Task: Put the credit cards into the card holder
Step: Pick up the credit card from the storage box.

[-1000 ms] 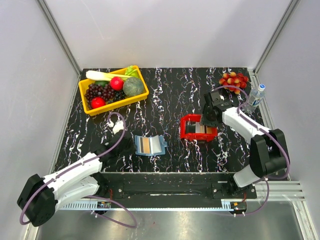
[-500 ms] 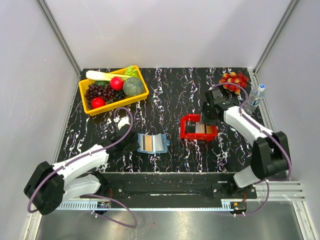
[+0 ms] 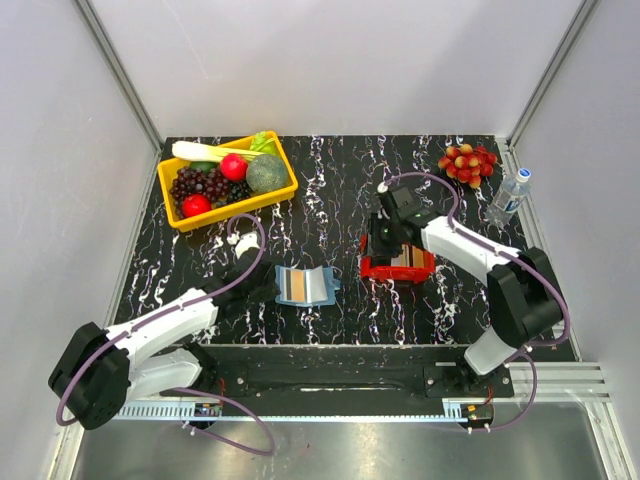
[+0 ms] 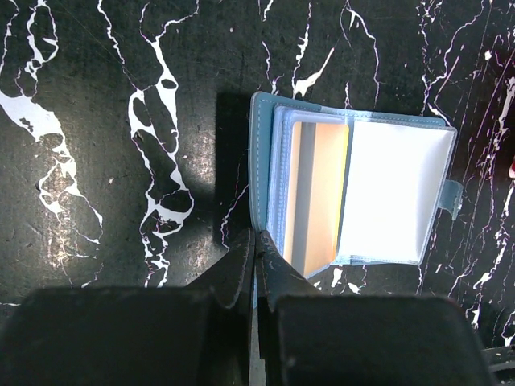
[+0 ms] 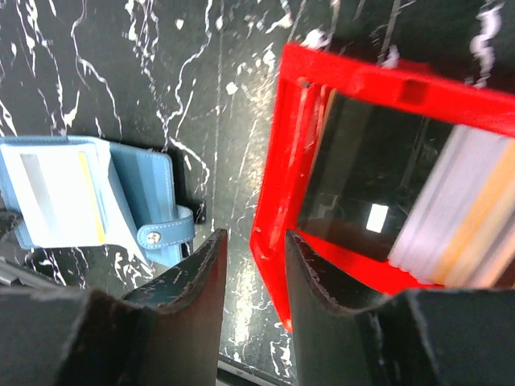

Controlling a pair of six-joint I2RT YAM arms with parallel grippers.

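the stiff, slick cards, at 3 o'clock from the holder, are best pinched edgewise; right gripper is parted and empty, left gripper clenched.

Red tray: one side wall stands between the right fingers; contact cannot be determined. Yellow basket of produce lies well beyond the left fingers. Water bottle and red fruit cluster sit well right of the right fingers, on the black marbled table.
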